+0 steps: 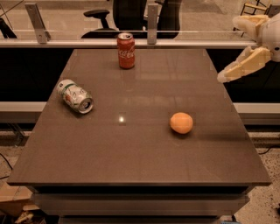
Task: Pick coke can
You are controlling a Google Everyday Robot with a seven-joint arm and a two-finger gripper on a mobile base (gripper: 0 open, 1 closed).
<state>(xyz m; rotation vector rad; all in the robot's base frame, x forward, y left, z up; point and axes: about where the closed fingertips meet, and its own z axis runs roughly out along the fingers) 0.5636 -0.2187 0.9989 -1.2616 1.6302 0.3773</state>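
Observation:
The coke can, red with white script and a silver top, stands upright near the far edge of the dark table, left of centre. My gripper is at the right edge of the view, above the table's far right corner and well to the right of the can. Its cream fingers are spread apart and hold nothing.
A white-and-green silver can lies on its side at the left of the table. An orange sits right of centre. A rail with metal posts runs behind the far edge, with an office chair beyond it.

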